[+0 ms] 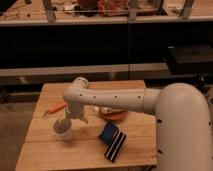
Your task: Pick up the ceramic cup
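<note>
The ceramic cup [62, 130] is small, off-white and handleless, and stands upright on the front left part of the wooden table [75, 150]. My gripper [67, 120] hangs from the white arm [115, 100], which reaches in from the right. The gripper is right above the cup's rim, at its far right side. It hides part of the rim.
An orange plate [114, 115] lies partly under the arm in the middle of the table. A blue and black sponge-like block [112, 141] lies at the front, right of the cup. An orange, carrot-like thing [54, 107] lies at the left. Dark shelves [100, 45] stand behind the table.
</note>
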